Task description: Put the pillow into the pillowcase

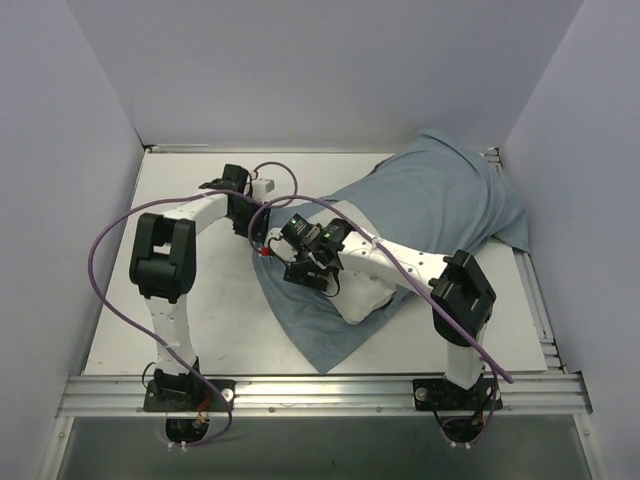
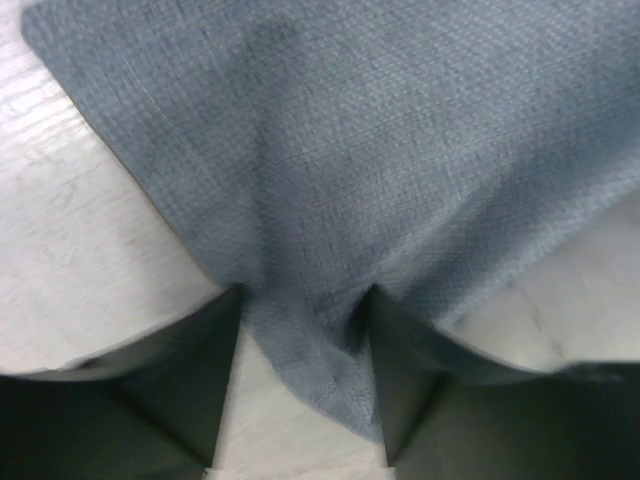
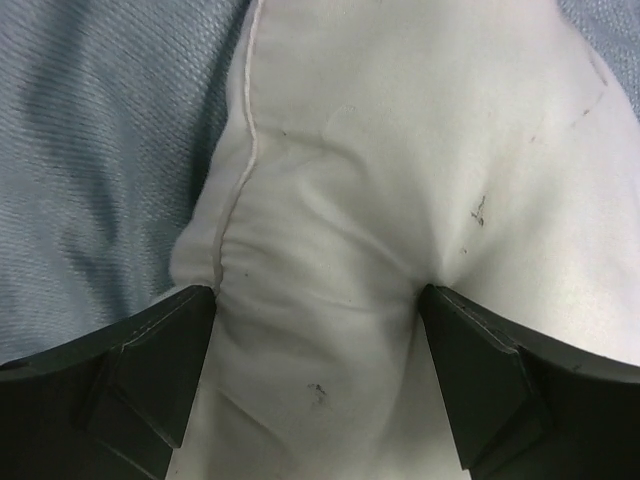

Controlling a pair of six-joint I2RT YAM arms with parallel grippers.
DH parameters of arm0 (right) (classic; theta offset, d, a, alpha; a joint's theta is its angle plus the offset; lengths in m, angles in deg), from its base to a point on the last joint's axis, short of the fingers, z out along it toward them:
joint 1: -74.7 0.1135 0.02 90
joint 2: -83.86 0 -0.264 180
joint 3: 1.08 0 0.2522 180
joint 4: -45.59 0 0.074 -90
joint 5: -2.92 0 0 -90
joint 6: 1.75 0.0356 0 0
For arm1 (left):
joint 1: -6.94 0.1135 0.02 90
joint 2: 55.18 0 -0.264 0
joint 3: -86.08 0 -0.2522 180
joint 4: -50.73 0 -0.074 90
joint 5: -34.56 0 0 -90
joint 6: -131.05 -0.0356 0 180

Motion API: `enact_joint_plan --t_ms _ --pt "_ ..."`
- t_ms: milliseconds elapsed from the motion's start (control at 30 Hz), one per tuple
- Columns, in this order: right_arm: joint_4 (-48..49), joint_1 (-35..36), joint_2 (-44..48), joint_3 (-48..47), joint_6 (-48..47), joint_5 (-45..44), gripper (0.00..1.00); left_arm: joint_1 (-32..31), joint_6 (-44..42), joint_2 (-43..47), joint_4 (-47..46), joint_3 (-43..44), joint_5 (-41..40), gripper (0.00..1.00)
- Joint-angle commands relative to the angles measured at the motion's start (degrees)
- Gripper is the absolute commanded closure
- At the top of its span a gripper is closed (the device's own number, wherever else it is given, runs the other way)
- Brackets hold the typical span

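From above, the pillow (image 1: 362, 298) is being seen under the right arm, on the pillowcase (image 1: 430, 200), which is spreading away up-right. At the left wrist, a pillowcase fold is being pinched by the left gripper (image 2: 305, 300). At the right wrist, the pillow is being clenched by the right gripper (image 3: 315, 295).

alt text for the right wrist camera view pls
The right gripper pinches a bunched fold of the white pillow between its two dark fingers; a seam and a few dark specks show on the pillow. The blue-grey pillowcase shows at the left.
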Motion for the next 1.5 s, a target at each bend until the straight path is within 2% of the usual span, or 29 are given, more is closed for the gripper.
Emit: enact_joint_plan --t_ms 0,67,100,200,267,367,400,433,467,500,533,567,633,700,733,800,833,900,967,1000,1133,1267,1467 --pt "1.11 -0.25 2.32 5.81 -4.88 -9.84 0.12 -0.85 -0.69 -5.83 5.3 5.04 -4.97 0.57" --pt "2.77 -1.56 1.54 6.79 -5.68 -11.97 0.14 2.73 -2.71 -6.82 10.51 5.5 -2.25 0.92" --pt "3.04 -4.01 0.05 6.62 -5.77 -13.11 0.17 4.59 -3.42 -5.16 13.75 4.89 -0.07 1.0" --pt "3.14 -7.8 -3.3 2.42 -3.58 -15.84 0.28 14.07 -9.21 0.82 19.38 1.72 1.01 1.0" --pt "1.92 -8.69 -4.18 -1.36 -1.83 -14.63 0.34 17.77 -13.77 2.67 21.94 2.42 0.66 1.0" --pt "-3.6 -5.19 -6.29 -8.37 2.38 -9.81 0.36 20.34 -18.61 3.55 25.38 5.57 2.58 1.0" --pt "-4.5 -3.87 -6.64 -9.97 3.53 -7.78 0.35 20.6 -18.8 3.73 25.38 6.28 4.68 1.0" --pt "-5.03 -1.59 -6.9 -11.56 4.85 -6.2 0.32 20.6 -18.2 3.73 25.3 6.9 10.53 1.0" --pt "-8.0 -0.61 -7.78 -16.97 7.04 -0.61 0.23 20.6 -15.93 3.47 25.21 8.3 14.07 0.94" --pt "-9.42 0.01 -8.13 -19.63 8.8 0.75 0.18 20.6 -14.43 3.47 24.51 8.57 18.2 0.84" --pt "-10.39 0.45 -8.05 -22.44 9.77 1.81 0.14 20.52 -12.59 3.73 23.72 8.75 20.76 0.65" --pt "-11.71 0.97 -7.7 -26.21 10.13 3.47 0.05 20.69 -8.39 5.3 22.32 7.62 25.75 0.6" --pt "-12.25 0.54 -4.02 -28.79 11.8 5.94 0.01 20.95 -4.33 8.2 16.44 5.42 28.42 0.5" --pt "-13.3 -1.82 0.2 -31.94 13.64 10.22 0.05 20.95 0.07 13.64 10.4 1.57 31.41 0.49" --pt "-13.21 -2.97 1.52 -32.14 14.43 11.13 0.14 20.78 1.48 15.66 8.01 -0.02 31.86 0.48" --pt "-13.21 -7.25 4.07 -30.92 15.05 11.84 0.24 19.38 9.03 22.08 -0.66 -6.5 31.78 0.44" --pt "-13.21 -8.5 4.34 -29.43 14.45 10.53 0.37 18.33 11.32 24.1 -3.42 -8.63 31.08 0.43" --pt "-13.21 -13.23 3.56 -26.53 13.57 8.68 0.42 14.12 16.86 29.55 -11.04 -14.77 28.37 0.41" --pt "-13.04 -16.76 1.2 -26.42 13.56 9.54 0.44 9.82 20.72 33.67 -14.94 -18.39 25.02 0.36" --pt "-13.12 -18.25 0.14 -27.03 13.74 10.25 0.44 5.7 21.79 34.4 -17.31 -19.63 23.61 0.35" --pt "-13.3 -23.53 -5.66 -33.52 12.51 12.53 0.44 -2.23 26.44 35.37 -22.5 -24.99 18.07 0.34" --pt "-13.3 -25.38 -10.67 -38.19 12.07 15.87 0.42 -5.76 33.82 32.57 -28.39 -29.12 16.13 0.34" --pt "-13.21 -25.3 -11.83 -38.91 14.35 20.8 0.4 -7.61 35.95 28.87 -31.48 -30.01 14.02 0.34"
